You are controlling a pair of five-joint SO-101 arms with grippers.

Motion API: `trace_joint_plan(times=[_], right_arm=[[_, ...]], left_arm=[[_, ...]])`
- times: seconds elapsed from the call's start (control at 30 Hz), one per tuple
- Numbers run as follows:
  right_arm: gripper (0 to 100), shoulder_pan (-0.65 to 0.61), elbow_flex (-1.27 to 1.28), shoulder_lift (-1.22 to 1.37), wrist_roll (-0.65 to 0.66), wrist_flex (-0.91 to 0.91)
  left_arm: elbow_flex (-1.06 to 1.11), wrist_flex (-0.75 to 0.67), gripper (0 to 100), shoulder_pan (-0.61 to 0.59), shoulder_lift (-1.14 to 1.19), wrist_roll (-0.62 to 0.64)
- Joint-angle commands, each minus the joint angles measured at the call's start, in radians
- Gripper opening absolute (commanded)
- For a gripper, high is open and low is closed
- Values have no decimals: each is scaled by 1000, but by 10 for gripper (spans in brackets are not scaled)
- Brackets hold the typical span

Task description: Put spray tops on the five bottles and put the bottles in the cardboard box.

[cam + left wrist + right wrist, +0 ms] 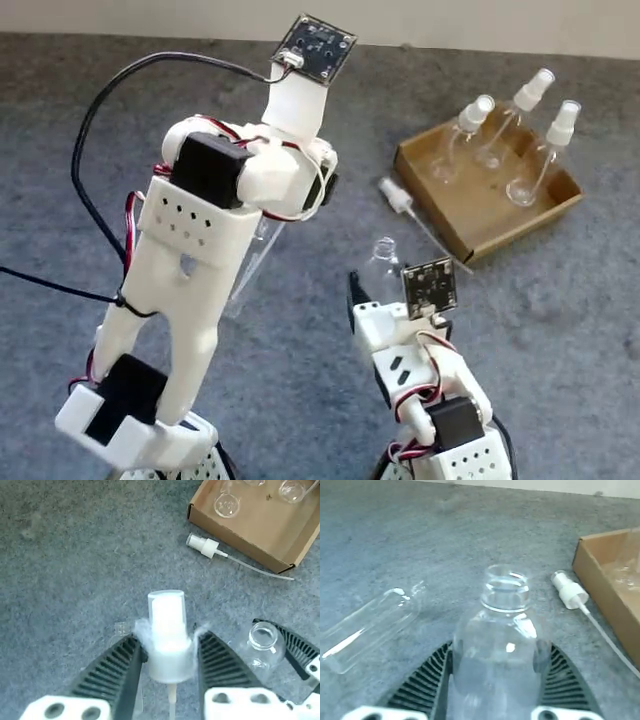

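Beside the box [478,205], spray top [396,196] (lying flat)

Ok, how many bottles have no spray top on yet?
2. An upright bottle sits in the right tool; a lying bottle rests on the table beside it. None looks hidden.

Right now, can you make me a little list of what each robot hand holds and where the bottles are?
left gripper: fingers shut on a spray top
right gripper: fingers shut on an open bottle, upright
cardboard box: three capped bottles inside
loose spray top: on the table beside the box
bare bottle: lying on its side, no top
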Motion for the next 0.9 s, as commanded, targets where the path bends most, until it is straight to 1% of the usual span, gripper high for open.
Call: trace_joint_plan(times=[0.0,0.17,0.23,0.33,0.4,0.47,0.6,0.7,0.87], right_arm=[[159,-61,-13,-12,0,-31],[159,-148,41,-12,0,-35],[159,-173,87,-12,0,-88],[159,-174,140,-2,0,-222],[159,-174,165,-12,0,-229],[159,-174,171,-12,0,-226],[159,-174,171,-12,0,-231],[159,-174,171,-12,0,-234],[159,-174,171,-12,0,-298]], left_arm=[[-48,-2,66,-8,-48,-2],[-48,-31,66,-13,-61,0],[-48,-37,66,-15,-64,0],[-48,-38,66,-15,-64,0],[-50,-55,61,-15,-65,11],[-50,-81,31,-27,-65,68],[-50,-95,28,-64,-65,157],[-50,-94,24,-68,-65,161],[-56,-101,24,-68,-65,161]])
